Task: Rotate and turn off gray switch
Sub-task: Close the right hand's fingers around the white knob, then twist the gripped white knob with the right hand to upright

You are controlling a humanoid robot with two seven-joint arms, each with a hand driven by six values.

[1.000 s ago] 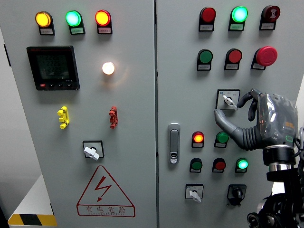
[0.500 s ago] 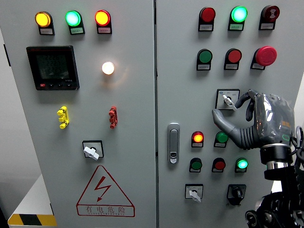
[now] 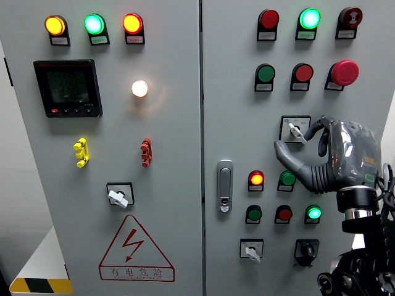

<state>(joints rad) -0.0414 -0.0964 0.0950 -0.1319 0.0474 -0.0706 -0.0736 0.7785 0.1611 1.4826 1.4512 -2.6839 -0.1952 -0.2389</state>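
At the far left of the cabinet's left door [image 3: 173, 246] sit three lit lamps in a row – amber [image 3: 54, 25], green [image 3: 94, 24] and red [image 3: 132, 23] – each over a small label too fine to read. Below them is a black meter [image 3: 68, 88] with a dim screen, and to its right a glowing white lamp [image 3: 140, 88]. Lower down are a yellow clip [image 3: 81, 152] and a red clip [image 3: 146, 152], then a gray knob [image 3: 118, 197] on a black square plate. Under it is a red warning triangle [image 3: 136, 248] with a lightning bolt and the Chinese words 有电危险.

Past the door seam comes a metal latch handle [image 3: 225, 185]. The right door [image 3: 234, 92] carries rows of red and green buttons, a red mushroom stop button [image 3: 344, 72], a lit red lamp [image 3: 257, 179] and a lit green lamp [image 3: 314, 213]; their labels cannot be read. Near the bottom are another gray knob [image 3: 250, 251] and a black knob [image 3: 304, 250].

The gray switch [image 3: 295, 131] sits mid-right on a black-framed plate, its lever pointing down to the right. The right hand [image 3: 330, 157] is just beside it – fingers curled but holding nothing, a fingertip [image 3: 311, 131] near the lever, the thumb [image 3: 290, 157] stretched out below, just above a green button [image 3: 287, 179].
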